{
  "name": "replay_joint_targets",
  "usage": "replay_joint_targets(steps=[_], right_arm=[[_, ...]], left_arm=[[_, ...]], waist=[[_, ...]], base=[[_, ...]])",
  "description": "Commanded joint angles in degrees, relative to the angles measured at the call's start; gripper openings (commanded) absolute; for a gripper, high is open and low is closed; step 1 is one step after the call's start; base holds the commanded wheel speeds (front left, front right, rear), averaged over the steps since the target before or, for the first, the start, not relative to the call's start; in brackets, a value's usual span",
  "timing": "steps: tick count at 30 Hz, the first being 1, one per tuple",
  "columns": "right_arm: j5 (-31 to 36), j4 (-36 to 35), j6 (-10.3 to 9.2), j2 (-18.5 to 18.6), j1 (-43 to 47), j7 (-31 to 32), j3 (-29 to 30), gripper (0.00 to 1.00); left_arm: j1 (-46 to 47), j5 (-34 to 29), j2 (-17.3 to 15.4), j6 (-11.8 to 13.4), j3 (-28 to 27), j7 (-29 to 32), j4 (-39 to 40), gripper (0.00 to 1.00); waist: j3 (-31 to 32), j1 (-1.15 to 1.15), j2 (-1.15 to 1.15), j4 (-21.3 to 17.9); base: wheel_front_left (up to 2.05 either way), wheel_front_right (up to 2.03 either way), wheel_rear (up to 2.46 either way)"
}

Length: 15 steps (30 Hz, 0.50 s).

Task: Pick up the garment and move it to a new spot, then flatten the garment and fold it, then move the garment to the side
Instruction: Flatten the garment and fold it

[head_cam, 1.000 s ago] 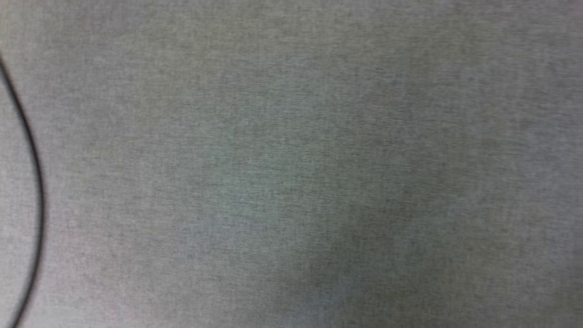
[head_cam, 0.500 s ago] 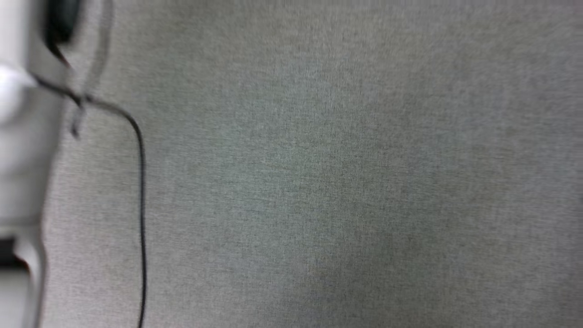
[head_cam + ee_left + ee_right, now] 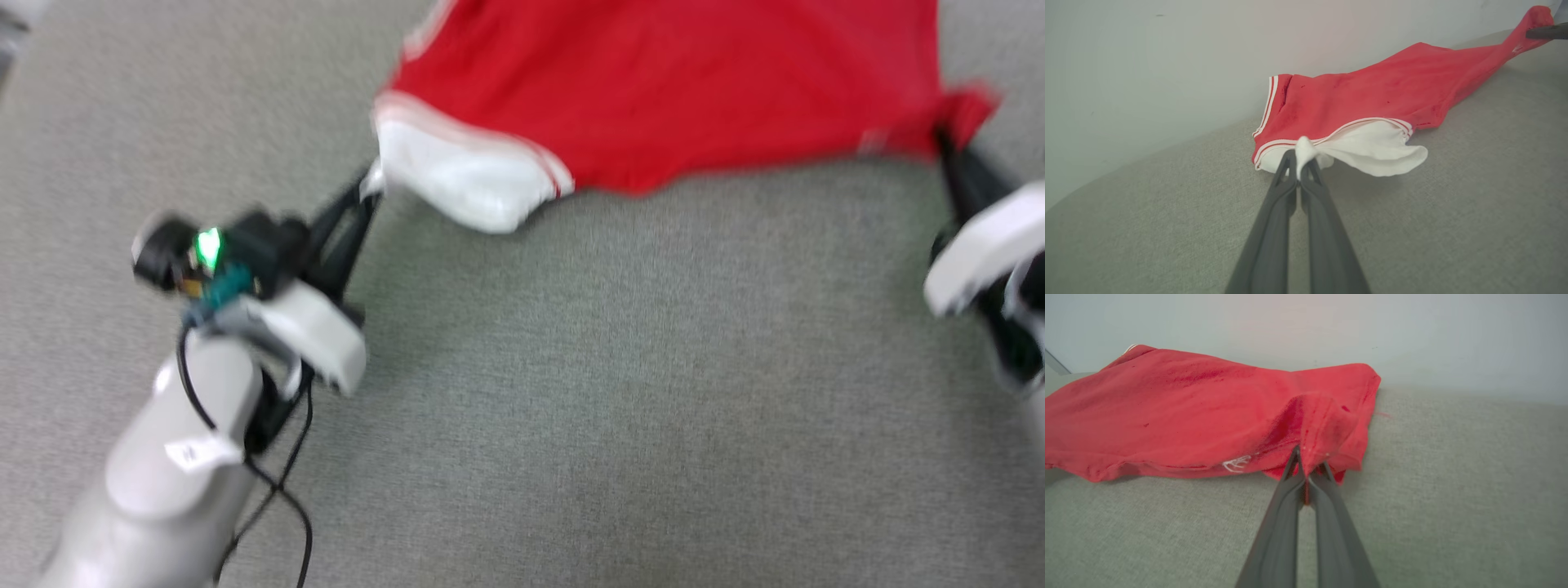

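Red shirt (image 3: 669, 90) lies stretched across far side of grey worktop (image 3: 612, 408). left hand (image 3: 1301, 162) pinching white sleeve edge, right hand (image 3: 1308, 467) pinching red hem corner. Step, likely: flattening. Next needs cloth kept taut, lowered flat, then let go without bunching

The shirt (image 3: 694, 90) is red, with a white sleeve (image 3: 457, 184) and red-and-white striped trim (image 3: 1269, 110). The woven surface (image 3: 612, 392) is flecked grey. The fingers (image 3: 1274, 228) are dark grey, the arm (image 3: 180, 457) pale grey, its light (image 3: 208, 245) green, the cable (image 3: 307, 535) black.
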<state>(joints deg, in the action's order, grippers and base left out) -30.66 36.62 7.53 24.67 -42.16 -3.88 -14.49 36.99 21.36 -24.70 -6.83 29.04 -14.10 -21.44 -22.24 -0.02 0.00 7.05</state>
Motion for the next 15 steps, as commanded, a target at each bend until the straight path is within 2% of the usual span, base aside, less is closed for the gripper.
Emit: replay_joint_targets(steps=[1,3,4,10,11,15], right_arm=[[-0.7,0.0,-0.08,0.1,1.3,0.2,-0.5,0.0],[-2.5,0.2,-0.09,0.8,4.3,0.9,-1.2,0.0],[-5.3,0.7,-0.09,1.3,8.2,2.2,-2.0,0.0],[-10.1,0.9,-0.09,3.0,14.8,4.7,-3.8,0.0],[-12.8,0.1,-0.09,4.3,17.6,6.2,-4.6,0.0],[-15.6,-1.7,-0.09,6.1,21.9,8.0,-6.6,0.0]], left_arm=[[-1.3,0.2,-0.2,0.0,0.0,0.1,0.4,0.0],[-5.1,0.6,-0.7,0.0,1.2,0.9,1.0,0.0],[-10.0,1.5,-1.5,0.4,1.9,2.1,2.3,0.0],[-18.4,3.1,-3.5,1.4,3.0,4.0,4.8,0.0],[-21.7,3.9,-4.8,1.6,3.4,5.2,6.5,0.0],[-26.4,5.3,-6.6,2.2,3.6,7.2,9.5,0.0]], waist=[[2.8,0.02,0.0,0.3],[4.5,0.02,0.0,0.4],[6.8,0.02,0.0,0.4],[11.0,0.02,0.0,0.0],[13.1,0.02,0.0,-0.3],[15.6,0.02,0.0,-0.8]], base=[[0.0,0.0,0.0],[0.0,0.0,0.0],[0.0,0.0,0.0],[0.0,0.0,0.0],[0.0,0.0,0.0],[0.0,0.0,0.0]])
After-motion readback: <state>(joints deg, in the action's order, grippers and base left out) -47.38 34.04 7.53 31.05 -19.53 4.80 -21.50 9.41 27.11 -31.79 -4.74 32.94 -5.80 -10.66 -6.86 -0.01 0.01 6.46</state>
